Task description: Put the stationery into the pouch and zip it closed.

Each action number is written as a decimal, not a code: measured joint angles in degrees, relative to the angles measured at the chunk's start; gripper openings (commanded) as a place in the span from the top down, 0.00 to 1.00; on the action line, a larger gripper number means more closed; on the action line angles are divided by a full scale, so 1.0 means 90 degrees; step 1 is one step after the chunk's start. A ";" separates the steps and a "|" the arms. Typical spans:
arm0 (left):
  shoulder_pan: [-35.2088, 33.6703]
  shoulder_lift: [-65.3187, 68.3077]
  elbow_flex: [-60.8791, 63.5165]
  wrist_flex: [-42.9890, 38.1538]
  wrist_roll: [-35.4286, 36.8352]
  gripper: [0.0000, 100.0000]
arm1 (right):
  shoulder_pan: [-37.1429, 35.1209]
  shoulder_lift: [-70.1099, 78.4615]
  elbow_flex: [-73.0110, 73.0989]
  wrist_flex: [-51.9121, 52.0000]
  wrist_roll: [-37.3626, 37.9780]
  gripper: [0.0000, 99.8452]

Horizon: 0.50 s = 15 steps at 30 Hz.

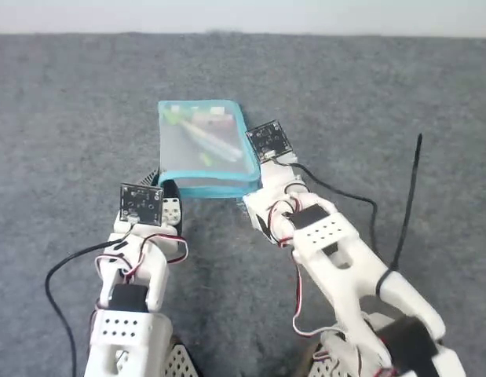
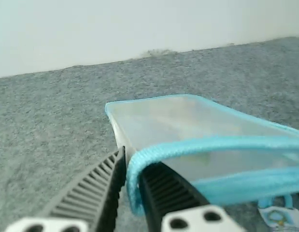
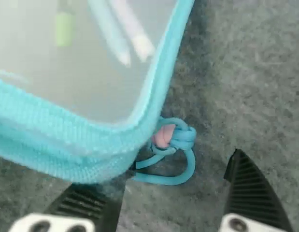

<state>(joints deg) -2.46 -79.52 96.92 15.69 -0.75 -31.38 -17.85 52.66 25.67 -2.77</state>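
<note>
1. High view: the pouch [image 1: 203, 145] lies on the grey counter [image 1: 384, 94], in the middle and a little to the far side. The stationery [image 1: 199, 126] shows through its clear face, so I judge the loading done and the zipping step in hand. My left arm [image 1: 133, 275] comes up to the pouch's near left corner and my right arm [image 1: 325, 232] to its near right corner.

2. Left wrist view: the left end effector [image 2: 132, 166] is pinching the pouch's teal edge at that corner, jaws pressed together on the binding (a good anchor, as far as I can tell). The pouch body stretches away from it towards the far wall.

3. Right wrist view: the right end effector [image 3: 168, 186] is spread, one jaw just under the pouch's corner and the other well off on the counter. The zip pull [image 3: 171, 142], a teal cord loop with a pink bead, lies on the counter between them, touching the pouch's corner. Nothing is gripped here.

4. I cannot tell how far the zip is shut. Next, I think, the right jaws must come down around the cord and close on it, then draw it along the edge while the left holds firm; the loop is limp and could slip out.
</note>
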 measured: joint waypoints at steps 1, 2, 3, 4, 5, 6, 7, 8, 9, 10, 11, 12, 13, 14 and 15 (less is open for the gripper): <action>0.0000 0.0000 0.0000 -0.0010 0.0000 0.99 | 0.0000 0.0078 0.0000 0.0000 0.0000 0.69; 0.0000 0.0000 0.0000 -0.0029 0.0000 0.99 | 0.0000 0.0156 0.0000 0.0000 0.0000 0.69; 0.0059 0.0000 0.0000 -0.0088 0.0000 0.99 | 0.0000 0.0205 0.0000 0.0000 0.0000 0.69; 0.0117 0.0000 0.0010 -0.0156 0.0000 0.99 | -0.0039 0.0244 0.0000 0.0000 0.0000 0.69; 0.0127 0.0000 0.0010 -0.0225 0.0000 0.99 | -0.0088 0.0254 0.0000 0.0000 0.0000 0.69; 0.0098 0.0000 0.0010 -0.0274 0.0000 0.99 | -0.0137 0.0283 0.0000 -0.0020 0.0000 0.69; 0.0088 0.0000 0.0010 -0.0303 0.0000 0.99 | -0.0156 0.0342 0.0000 -0.0117 0.0000 0.69; 0.0107 0.0000 0.0010 -0.0313 0.0000 0.99 | -0.0166 0.0381 0.0000 -0.0283 0.0000 0.69; 0.0137 0.0000 0.0010 -0.0313 0.0000 0.99 | -0.0186 0.0410 0.0000 -0.0410 0.0000 0.69; 0.0147 0.0000 0.0010 -0.0313 0.0000 0.99 | -0.0215 0.0410 0.0000 -0.0488 0.0000 0.69; 0.0147 0.0000 0.0010 -0.0313 0.0000 0.99 | -0.0254 0.0410 0.0000 -0.0557 0.0000 0.69; 0.0147 0.0000 0.0010 -0.0313 0.0000 0.99 | -0.0293 0.0410 0.0000 -0.0606 0.0000 0.69; 0.0147 0.0000 0.0010 -0.0313 0.0000 0.99 | -0.0342 0.0410 0.0000 -0.0664 0.0000 0.69; 0.0147 0.0000 0.0010 -0.0313 0.0000 0.99 | -0.0400 0.0410 0.0039 -0.0742 0.0000 0.69; 0.0147 0.0000 0.0010 -0.0313 0.0000 0.99 | -0.0469 0.0410 0.0107 -0.0830 0.0000 0.69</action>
<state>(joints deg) -1.14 -79.52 97.01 12.88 -0.75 -35.60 -14.15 53.63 18.20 -2.77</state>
